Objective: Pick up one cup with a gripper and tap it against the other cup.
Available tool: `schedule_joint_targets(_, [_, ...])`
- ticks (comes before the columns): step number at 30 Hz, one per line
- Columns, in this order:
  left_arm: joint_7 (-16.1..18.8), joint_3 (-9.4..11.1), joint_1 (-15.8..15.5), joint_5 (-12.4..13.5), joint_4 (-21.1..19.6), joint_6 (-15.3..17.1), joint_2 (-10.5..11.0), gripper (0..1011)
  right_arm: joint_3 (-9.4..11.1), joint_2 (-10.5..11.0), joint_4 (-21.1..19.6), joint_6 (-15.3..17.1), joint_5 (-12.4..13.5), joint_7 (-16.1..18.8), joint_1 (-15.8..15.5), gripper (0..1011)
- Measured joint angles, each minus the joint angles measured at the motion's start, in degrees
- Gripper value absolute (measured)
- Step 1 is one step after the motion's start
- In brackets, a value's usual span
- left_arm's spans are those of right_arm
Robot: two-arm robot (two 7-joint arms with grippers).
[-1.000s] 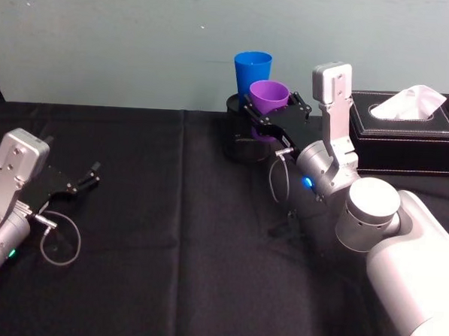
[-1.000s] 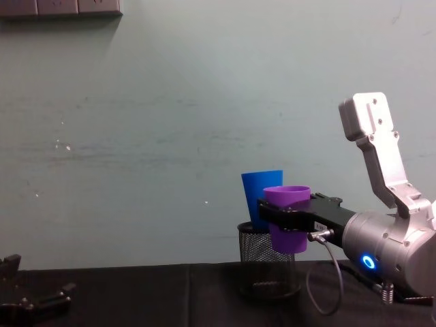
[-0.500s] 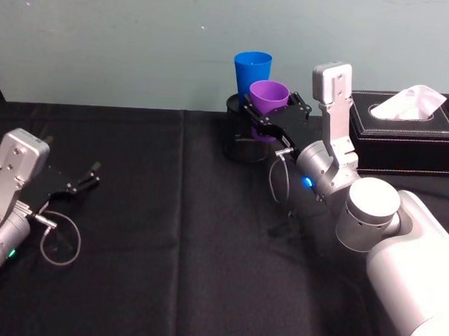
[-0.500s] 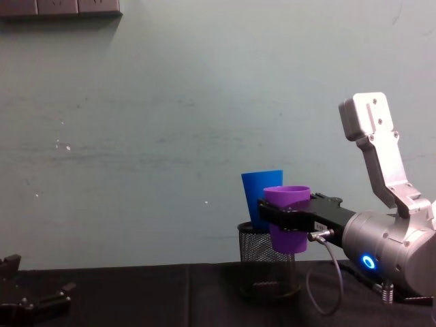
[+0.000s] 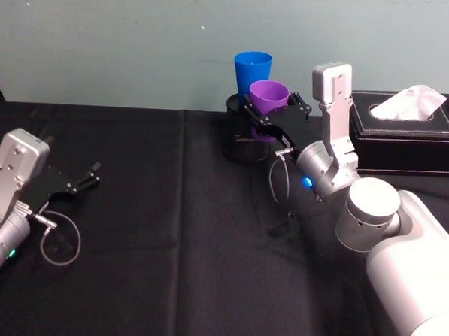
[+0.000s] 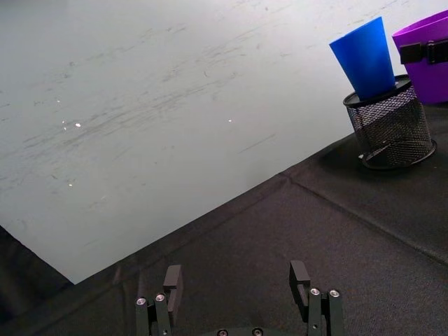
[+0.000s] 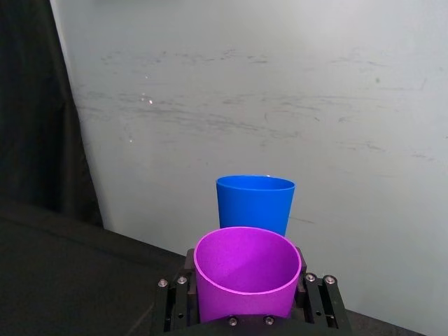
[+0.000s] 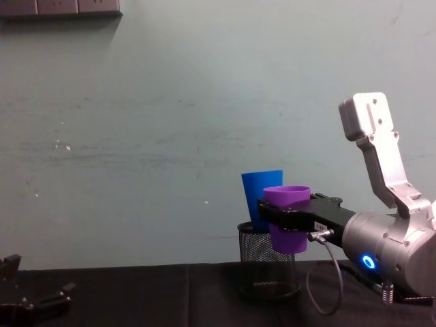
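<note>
The purple cup (image 5: 269, 96) is held upright in the air, with my right gripper (image 5: 270, 110) shut on its sides. The blue cup (image 5: 252, 67) stands just behind it, in a black mesh pen holder (image 5: 236, 135). In the right wrist view the purple cup (image 7: 246, 269) sits right in front of the blue cup (image 7: 255, 199). I cannot tell whether they touch. From the chest, the purple cup (image 8: 287, 195) overlaps the blue cup (image 8: 257, 187), with the right gripper (image 8: 286, 216) clamped around it. My left gripper (image 5: 85, 177) rests open at the table's left side.
A black tissue box (image 5: 407, 129) stands on the black tablecloth at the back right, close behind my right arm. A pale wall rises directly behind the pen holder (image 8: 262, 266). The left wrist view shows open fingers (image 6: 299, 276) over bare cloth.
</note>
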Motion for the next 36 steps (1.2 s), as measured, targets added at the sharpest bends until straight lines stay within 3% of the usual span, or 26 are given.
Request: schedule_joint_targets(36, [0.0,0.0,0.0,0.0,0.0,0.0,0.0,1000,0.0,0.0,0.0,0.0,0.0,0.0,0.0,751])
